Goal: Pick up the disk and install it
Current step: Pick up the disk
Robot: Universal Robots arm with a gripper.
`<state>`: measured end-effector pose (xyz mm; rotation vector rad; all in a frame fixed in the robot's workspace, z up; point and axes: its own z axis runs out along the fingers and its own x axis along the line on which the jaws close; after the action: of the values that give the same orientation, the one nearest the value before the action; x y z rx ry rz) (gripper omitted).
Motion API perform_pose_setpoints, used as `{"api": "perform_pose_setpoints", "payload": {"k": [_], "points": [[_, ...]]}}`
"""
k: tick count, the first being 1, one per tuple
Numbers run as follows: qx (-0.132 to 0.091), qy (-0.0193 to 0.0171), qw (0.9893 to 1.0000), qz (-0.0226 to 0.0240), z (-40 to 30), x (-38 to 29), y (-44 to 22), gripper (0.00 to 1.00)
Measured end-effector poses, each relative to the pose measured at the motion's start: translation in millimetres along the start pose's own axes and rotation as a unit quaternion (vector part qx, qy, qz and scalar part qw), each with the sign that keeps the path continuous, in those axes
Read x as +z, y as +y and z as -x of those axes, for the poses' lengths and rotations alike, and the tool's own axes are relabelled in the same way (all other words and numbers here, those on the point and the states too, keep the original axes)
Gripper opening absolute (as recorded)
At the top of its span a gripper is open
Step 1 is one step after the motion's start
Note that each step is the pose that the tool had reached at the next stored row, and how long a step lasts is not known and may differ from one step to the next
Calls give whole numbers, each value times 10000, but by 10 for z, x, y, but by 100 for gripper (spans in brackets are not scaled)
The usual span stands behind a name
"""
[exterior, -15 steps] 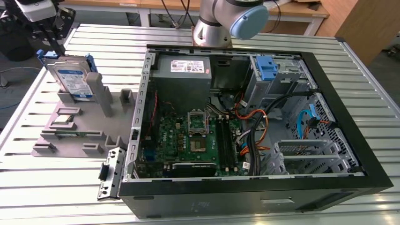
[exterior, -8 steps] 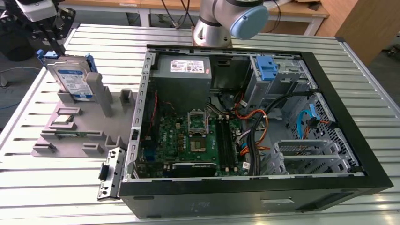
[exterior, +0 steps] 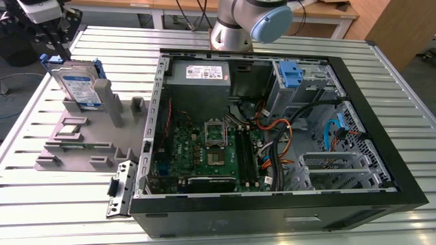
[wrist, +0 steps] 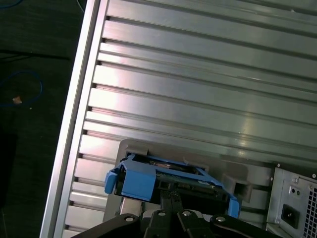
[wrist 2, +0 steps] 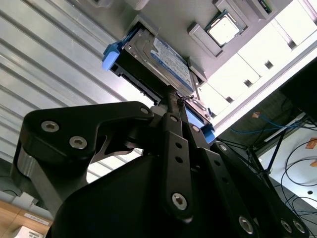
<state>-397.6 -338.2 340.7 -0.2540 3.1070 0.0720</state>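
Print on the disk [exterior: 79, 84] (its label) is illegible.

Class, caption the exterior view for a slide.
Gripper at the top of the hard drive, upright in a grey fixture beside an open computer case.

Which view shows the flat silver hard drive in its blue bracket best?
The exterior view: the silver hard drive stands on edge in a grey plastic holder, label facing out. The second wrist view shows it slanted; the first wrist view, its blue-framed edge.

An open computer case [exterior: 272, 214] lies on the slatted metal surface [exterior: 61, 204], circuit board [exterior: 184, 148] exposed; a grey plastic holder [exterior: 75, 138] sits just beside it.
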Motion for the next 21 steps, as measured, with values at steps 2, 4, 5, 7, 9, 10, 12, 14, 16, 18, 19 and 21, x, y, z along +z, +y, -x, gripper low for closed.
{"api": "perform_pose_setpoints", "payload": {"k": [2, 4, 5, 7, 9, 10, 12, 14, 16, 18, 19, 21], "points": [[-8, 0, 10000, 0, 0, 0, 0, 11], [-17, 1, 10000, 0, 0, 0, 0, 11], [-21, 1, 10000, 1, 0, 0, 0, 11], [-30, 1, 10000, 1, 0, 0, 0, 11], [-38, 1, 10000, 1, 0, 0, 0, 11], [-42, 2, 10000, 1, 0, 0, 0, 11], [-51, 2, 10000, 1, 0, 0, 0, 11], [-59, 2, 10000, 2, 0, 0, 0, 11], [-68, 3, 10000, 2, 0, 0, 0, 11], [-77, 3, 10000, 2, 0, 0, 0, 11], [-81, 3, 10000, 2, 0, 0, 0, 11], [-89, 4, 10000, 2, 0, 0, 0, 11]]}}
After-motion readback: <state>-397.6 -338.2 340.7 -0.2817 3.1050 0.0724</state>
